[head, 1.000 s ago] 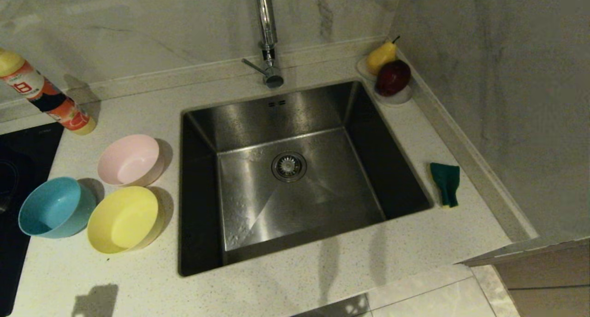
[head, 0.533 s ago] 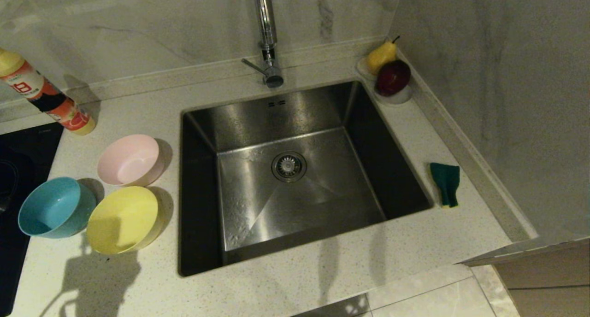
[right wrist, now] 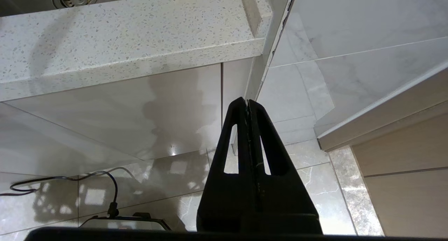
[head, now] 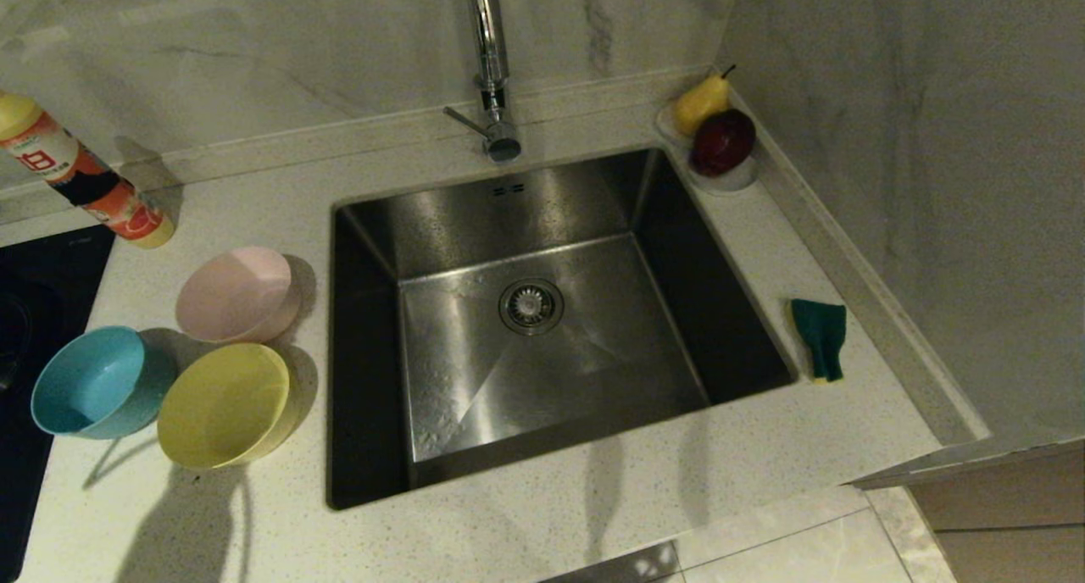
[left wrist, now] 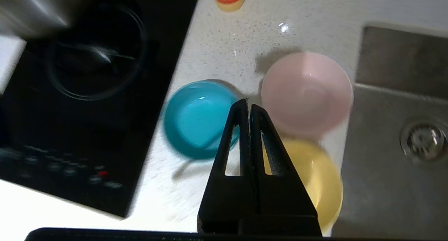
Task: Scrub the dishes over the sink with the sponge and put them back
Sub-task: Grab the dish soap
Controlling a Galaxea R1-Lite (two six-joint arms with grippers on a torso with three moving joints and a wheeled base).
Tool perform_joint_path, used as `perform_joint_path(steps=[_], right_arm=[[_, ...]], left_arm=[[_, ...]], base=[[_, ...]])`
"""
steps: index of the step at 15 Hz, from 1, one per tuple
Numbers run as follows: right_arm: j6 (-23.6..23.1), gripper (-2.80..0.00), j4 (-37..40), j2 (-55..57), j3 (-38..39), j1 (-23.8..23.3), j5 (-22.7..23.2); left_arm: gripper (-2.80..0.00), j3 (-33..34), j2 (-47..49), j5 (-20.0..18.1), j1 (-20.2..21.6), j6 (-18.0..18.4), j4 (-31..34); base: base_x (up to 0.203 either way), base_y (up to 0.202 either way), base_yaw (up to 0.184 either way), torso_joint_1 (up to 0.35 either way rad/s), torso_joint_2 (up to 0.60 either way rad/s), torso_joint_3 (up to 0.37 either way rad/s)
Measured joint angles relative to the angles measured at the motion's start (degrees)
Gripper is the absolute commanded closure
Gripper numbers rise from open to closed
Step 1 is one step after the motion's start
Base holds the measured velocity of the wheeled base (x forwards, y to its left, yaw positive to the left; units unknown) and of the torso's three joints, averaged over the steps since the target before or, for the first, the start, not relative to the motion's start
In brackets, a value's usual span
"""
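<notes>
1. The sink [head: 525, 329] is set in the middle of the speckled counter [head: 542, 515]; its drain strainer [head: 531, 306] sits at the centre of the basin floor; the chrome tap [head: 490, 66] stands at the basin's back edge.
2. Three bowls stand on the counter between the sink's left edge and the black hob [head: 34, 312]; the pink bowl [head: 236, 295] is nearest the back; the yellow bowl [head: 225, 405] is in front of it, close to the sink's left edge; the blue bowl [head: 95, 381] is just beside the yellow one, at the hob's edge; all three are upright and open upward; whether they touch cannot be told.
3. The sponge [head: 820, 337] lies on the counter strip right of the sink, near the side wall, green face up, a sliver of yellow foam at its front end.
4. The left gripper [left wrist: 249, 106] hangs above the bowls, over the gap between the blue and pink ones in its wrist view; jaws pressed together, holding nothing; it does not appear in the head view, only its shadow on the counter's front left.
5. The right gripper [right wrist: 247, 106] is parked below the counter's front edge, facing the cabinet front and tiled floor; jaws pressed together, empty.
6. Other items: a white dish [head: 729, 179] with a pear [head: 700, 102] and a dark red fruit [head: 722, 142] in the back right corner; a bottle [head: 80, 180] at the back left edge.
</notes>
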Motion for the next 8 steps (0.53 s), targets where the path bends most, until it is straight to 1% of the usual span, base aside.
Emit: perform_joint_path(steps=[2, 3, 5, 6, 8], right_arm=[[0.01, 0.0, 0.01, 0.0, 0.0, 0.0, -0.02], [0.01, 0.0, 0.0, 0.0, 0.0, 0.0, 0.0], [-0.01, 0.0, 0.0, 0.0, 0.0, 0.0, 0.0], [0.01, 0.0, 0.0, 0.0, 0.0, 0.0, 0.0], [0.0, 0.0, 0.0, 0.0, 0.0, 0.0, 0.0]], left_arm=[[0.0, -3.4, 6.77, 0.86, 0.45, -3.89, -0.38], [0.0, -4.84, 9.32, 0.97, 0.66, -5.07, -0.83], [0.0, -7.77, 12.91, 0.53, 0.68, -5.76, -0.87], [0.0, -9.32, 14.31, -0.08, 0.27, -6.07, -0.86], [0.0, -13.0, 16.7, -3.74, -1.48, -6.52, -0.91]], base=[[0.0, 0.0, 0.0, 0.0, 0.0, 0.0], [0.0, 0.0, 0.0, 0.0, 0.0, 0.0], [0.0, 0.0, 0.0, 0.0, 0.0, 0.0], [0.0, 0.0, 0.0, 0.0, 0.0, 0.0], [0.0, 0.0, 0.0, 0.0, 0.0, 0.0]])
